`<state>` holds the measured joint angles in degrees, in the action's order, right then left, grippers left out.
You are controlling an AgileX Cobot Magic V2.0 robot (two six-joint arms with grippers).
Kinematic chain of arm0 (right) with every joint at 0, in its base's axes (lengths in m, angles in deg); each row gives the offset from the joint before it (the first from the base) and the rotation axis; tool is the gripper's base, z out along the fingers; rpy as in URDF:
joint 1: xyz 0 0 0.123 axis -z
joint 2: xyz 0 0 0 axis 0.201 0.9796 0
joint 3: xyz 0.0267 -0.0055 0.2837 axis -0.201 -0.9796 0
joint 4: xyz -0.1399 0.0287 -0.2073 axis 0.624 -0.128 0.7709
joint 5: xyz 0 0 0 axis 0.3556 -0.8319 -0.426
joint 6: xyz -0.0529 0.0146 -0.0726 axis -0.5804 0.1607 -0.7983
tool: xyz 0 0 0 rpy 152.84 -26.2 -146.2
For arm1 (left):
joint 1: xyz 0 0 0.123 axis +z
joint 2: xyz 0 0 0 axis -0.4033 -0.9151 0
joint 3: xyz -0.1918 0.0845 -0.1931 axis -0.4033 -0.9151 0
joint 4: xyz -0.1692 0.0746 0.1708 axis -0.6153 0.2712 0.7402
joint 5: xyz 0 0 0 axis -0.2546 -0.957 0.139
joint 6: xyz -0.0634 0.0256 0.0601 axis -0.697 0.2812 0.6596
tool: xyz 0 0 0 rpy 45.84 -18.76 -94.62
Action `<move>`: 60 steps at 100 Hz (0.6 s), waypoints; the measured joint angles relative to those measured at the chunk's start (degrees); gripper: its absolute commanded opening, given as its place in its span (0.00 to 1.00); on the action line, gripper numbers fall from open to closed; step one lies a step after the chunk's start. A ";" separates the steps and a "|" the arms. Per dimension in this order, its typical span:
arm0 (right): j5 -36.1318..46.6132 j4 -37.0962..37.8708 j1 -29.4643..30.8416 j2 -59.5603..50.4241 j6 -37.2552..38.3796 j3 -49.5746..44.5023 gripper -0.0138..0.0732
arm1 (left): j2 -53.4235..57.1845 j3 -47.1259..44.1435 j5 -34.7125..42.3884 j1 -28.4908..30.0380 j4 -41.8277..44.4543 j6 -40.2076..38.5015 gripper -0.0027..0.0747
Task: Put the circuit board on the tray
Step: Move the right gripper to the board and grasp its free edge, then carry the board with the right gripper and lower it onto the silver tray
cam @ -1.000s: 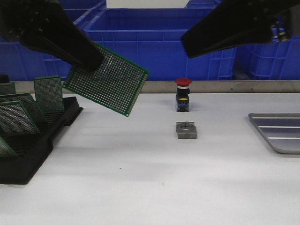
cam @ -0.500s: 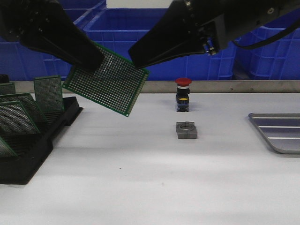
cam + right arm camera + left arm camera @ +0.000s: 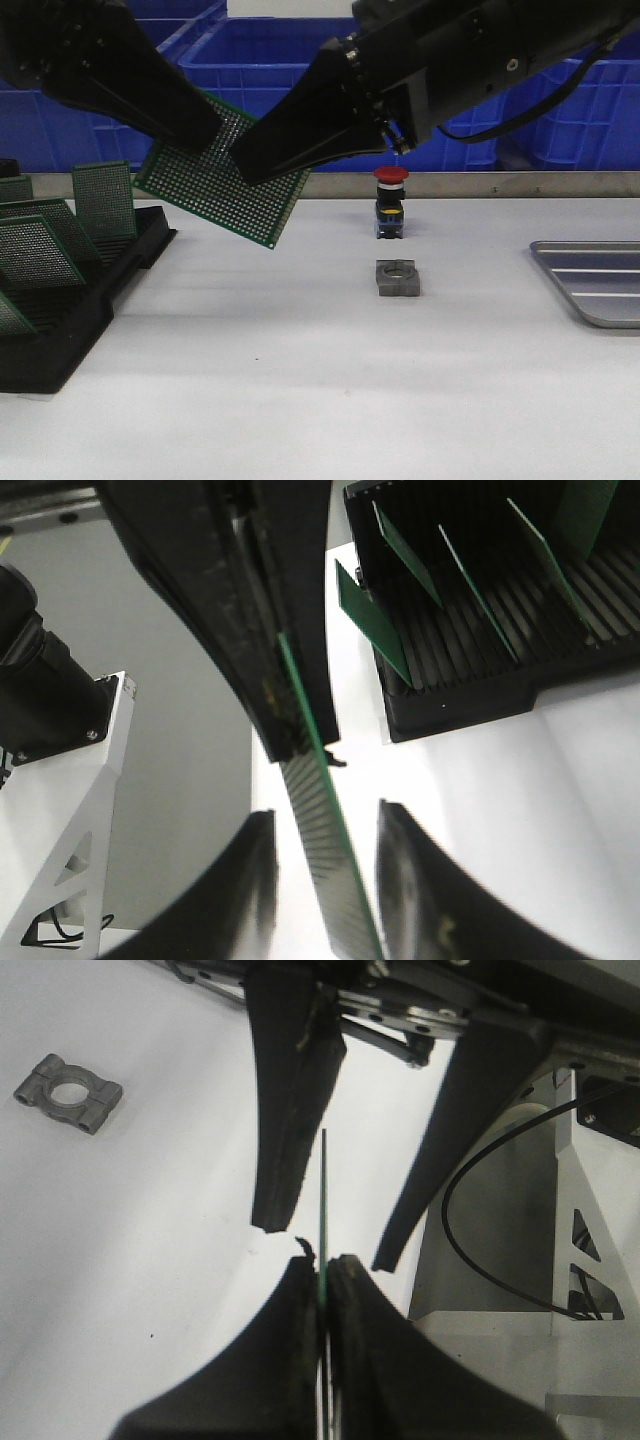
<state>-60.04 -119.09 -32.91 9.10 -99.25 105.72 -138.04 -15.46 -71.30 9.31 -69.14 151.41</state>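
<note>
Circuit board point(image 3: 215, 185) clenched in left tool point(image 3: 322, 1278), open right tool point(image 3: 318, 865) straddling it, right of slotted rack point(image 3: 60, 320), tray point(image 3: 595, 280) well apart.

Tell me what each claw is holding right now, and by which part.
The left claw is shut on the green perforated circuit board, pinching its upper edge. The right claw is open, its fingers either side of the board's opposite edge, holding nothing.

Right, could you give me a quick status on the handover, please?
Left gripper shut on circuit board, held above table. Right gripper open, fingers straddling board, not clamped. Tray far right, bare. Nothing in the way.
</note>
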 measured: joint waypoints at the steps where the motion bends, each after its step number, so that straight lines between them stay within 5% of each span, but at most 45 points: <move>1: 0.00 0.00 0.00 0.00 0.00 0.10 0.27 | 0.00 0.00 -0.12 0.00 0.00 0.00 0.02; 11: -0.28 0.41 0.00 0.00 0.00 0.04 0.14 | 0.00 0.00 -0.56 0.00 0.02 1.77 0.14; 18: -0.98 0.51 0.00 0.00 0.00 0.04 0.07 | 0.00 0.00 -0.06 0.00 0.13 2.49 0.34; 33: -0.94 0.51 -0.23 0.00 0.00 0.13 0.08 | 0.00 0.00 -0.32 0.00 0.00 2.82 0.67; 60: -2.11 1.60 2.90 0.00 3.41 0.13 0.08 | 0.00 0.00 -0.32 -0.15 0.00 2.82 0.69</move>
<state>-62.15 -117.48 -30.01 9.10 -95.84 105.85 -138.04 -15.46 -71.63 9.16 -69.14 154.23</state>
